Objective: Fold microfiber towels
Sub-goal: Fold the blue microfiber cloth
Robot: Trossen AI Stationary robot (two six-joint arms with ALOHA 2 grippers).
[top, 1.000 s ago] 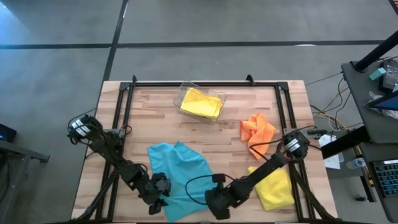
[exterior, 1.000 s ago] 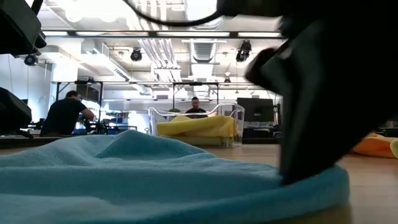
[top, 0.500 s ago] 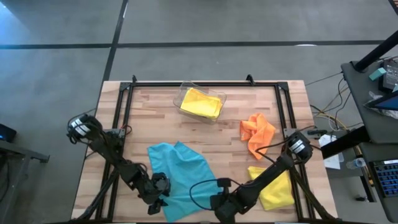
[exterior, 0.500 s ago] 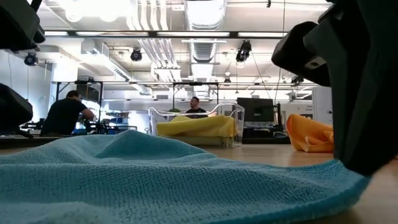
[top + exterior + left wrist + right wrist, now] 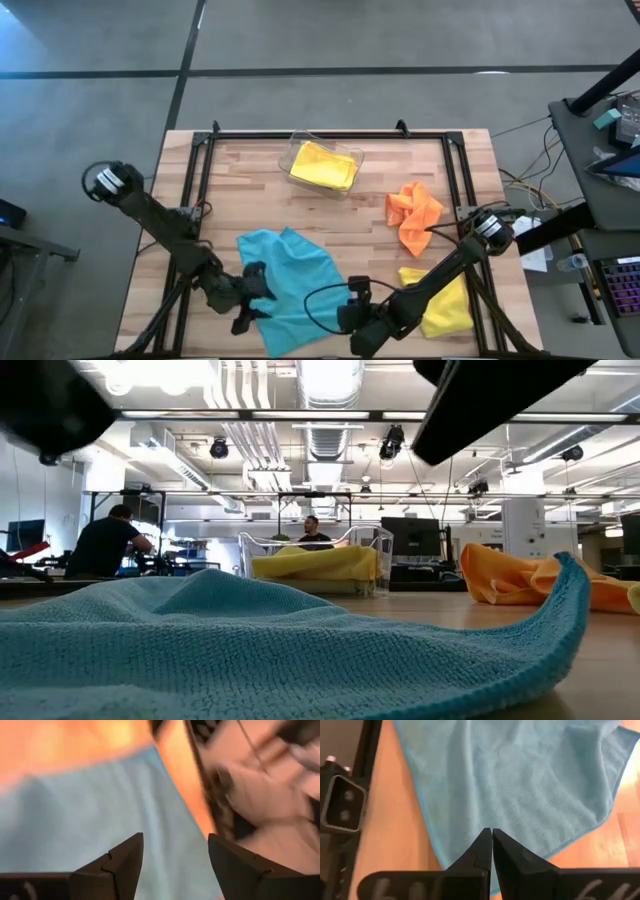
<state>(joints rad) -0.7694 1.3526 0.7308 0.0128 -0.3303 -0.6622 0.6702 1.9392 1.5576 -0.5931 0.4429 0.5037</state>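
Observation:
A light blue towel (image 5: 292, 288) lies spread on the table's near middle, with one near corner curled up off the wood (image 5: 568, 575). My left gripper (image 5: 175, 837) hangs open above the towel's left edge (image 5: 258, 285), nothing between its fingers. My right gripper (image 5: 491, 831) is shut and hovers over the towel's near right part (image 5: 355, 325). An orange towel (image 5: 413, 213) lies crumpled at the right. A yellow towel (image 5: 442, 303) lies near the right front. Another yellow towel (image 5: 323, 166) sits in the clear bin.
The clear plastic bin (image 5: 296, 150) stands at the far middle. Black frame rails (image 5: 200, 170) run along the table's left, right and far sides. Bare wood shows between the blue towel and the bin. People work in the room beyond the table (image 5: 105, 545).
Both grippers have risen off the blue towel. My right gripper, shut throughout, lifted from the towel's near right corner and left the low view; that corner now stands curled up. My left gripper went up, still open, and rolled.

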